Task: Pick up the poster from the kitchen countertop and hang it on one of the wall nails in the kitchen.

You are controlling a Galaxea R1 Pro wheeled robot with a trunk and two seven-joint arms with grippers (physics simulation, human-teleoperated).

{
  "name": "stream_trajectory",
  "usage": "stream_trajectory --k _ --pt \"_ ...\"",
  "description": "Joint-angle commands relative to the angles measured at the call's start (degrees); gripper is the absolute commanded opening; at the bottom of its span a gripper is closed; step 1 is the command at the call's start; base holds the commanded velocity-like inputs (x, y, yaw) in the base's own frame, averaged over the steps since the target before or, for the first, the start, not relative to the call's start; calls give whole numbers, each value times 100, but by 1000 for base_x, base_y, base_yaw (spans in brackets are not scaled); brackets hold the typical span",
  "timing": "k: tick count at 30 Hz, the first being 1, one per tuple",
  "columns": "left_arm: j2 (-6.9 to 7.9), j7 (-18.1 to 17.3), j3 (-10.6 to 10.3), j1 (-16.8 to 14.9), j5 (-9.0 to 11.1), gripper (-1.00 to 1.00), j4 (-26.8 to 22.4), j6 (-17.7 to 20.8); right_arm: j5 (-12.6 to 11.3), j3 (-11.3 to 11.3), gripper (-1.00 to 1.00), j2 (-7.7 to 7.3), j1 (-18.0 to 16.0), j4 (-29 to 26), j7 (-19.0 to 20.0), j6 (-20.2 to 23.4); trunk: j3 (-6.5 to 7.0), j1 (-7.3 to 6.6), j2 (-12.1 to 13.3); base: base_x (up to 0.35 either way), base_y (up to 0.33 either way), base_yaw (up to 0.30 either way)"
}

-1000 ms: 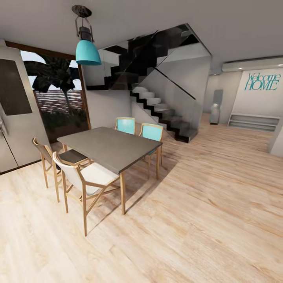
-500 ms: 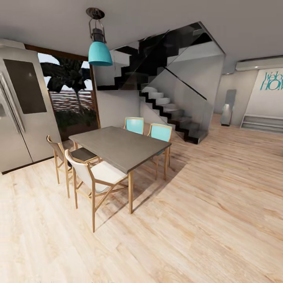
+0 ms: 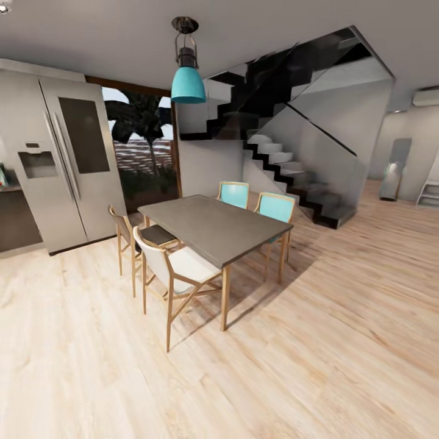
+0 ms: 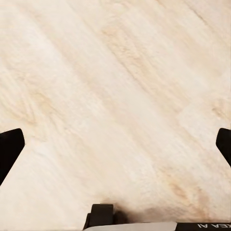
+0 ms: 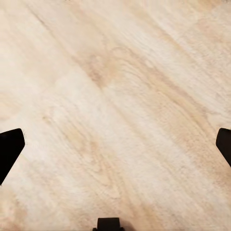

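The poster is out of view. At the far left edge of the head view, a thin grey top over a dark cabinet (image 3: 12, 216) beside the fridge looks like an end of the kitchen countertop. In the left wrist view, my left gripper (image 4: 115, 147) is open, its black fingertips (image 4: 9, 149) far apart over bare wood floor. In the right wrist view, my right gripper (image 5: 115, 147) is likewise open with nothing between its fingertips (image 5: 10, 147), also above the floor.
A dark dining table (image 3: 213, 228) with several wooden chairs (image 3: 174, 274) stands ahead under a teal pendant lamp (image 3: 188, 84). A steel double-door fridge (image 3: 64, 167) is at the left, a window (image 3: 145, 146) behind it, black stairs (image 3: 292, 171) at the right. Light wood floor (image 3: 341, 341) spreads in front.
The camera has turned left: table, lamp and stairs slid right in the picture, the fridge came fully into view, and the wall lettering left at the right edge.
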Motion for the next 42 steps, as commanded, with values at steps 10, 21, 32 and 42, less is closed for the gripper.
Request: stream_trajectory --k 10,21,32,42 --pt "9 -15 665 1 -1 100 -13 -12 -3 3 100 -1 -3 3 6 -23 -5 0 -2 0 0 286" --pt "10 -16 827 1 -1 100 -11 -12 -3 4 100 -1 -3 9 7 -60 -5 0 -2 0 0 287" --pt "8 -16 835 1 -1 100 -8 -10 6 4 100 -1 -3 21 7 -257 -5 0 -2 0 0 287" --pt "10 -14 836 1 3 100 -6 -11 6 4 100 -1 -3 21 5 -261 -5 0 -2 0 0 287"
